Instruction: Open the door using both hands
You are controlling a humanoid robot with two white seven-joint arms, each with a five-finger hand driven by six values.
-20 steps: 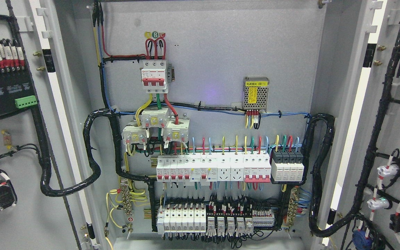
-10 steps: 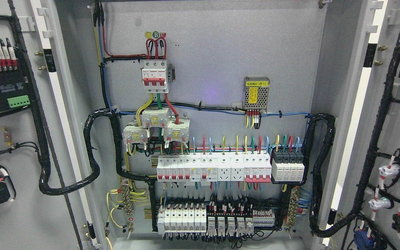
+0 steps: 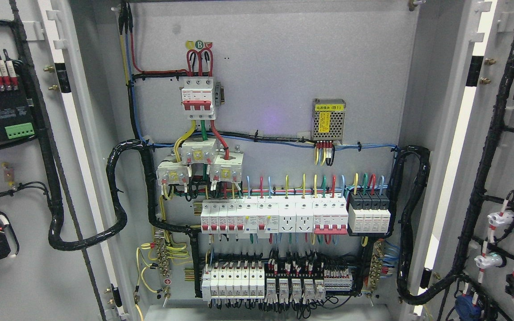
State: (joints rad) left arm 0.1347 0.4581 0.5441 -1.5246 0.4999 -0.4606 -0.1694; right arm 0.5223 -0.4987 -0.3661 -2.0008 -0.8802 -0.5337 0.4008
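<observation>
An electrical cabinet stands with both doors swung wide. The left door (image 3: 29, 276) shows its grey inner face at the picture's left, carrying a black terminal block and cable loom. The right door (image 3: 502, 169) fills the right edge, with black wiring and white connectors on it. Between them the grey back panel (image 3: 283, 58) holds a red-and-white main breaker (image 3: 199, 98), a row of small breakers (image 3: 275, 216) and a meshed power supply (image 3: 328, 120). Neither hand nor arm appears anywhere in the head view.
Thick black cable looms (image 3: 118, 191) curve from the cabinet to each door near the hinges. A lower row of terminals and relays (image 3: 279, 281) sits by the cabinet floor. White door frame strips (image 3: 76, 133) run down both sides.
The left door's parts have drifted further left and slightly up in the picture, and the right door's parts have shifted a little right: both doors have swung slightly wider.
</observation>
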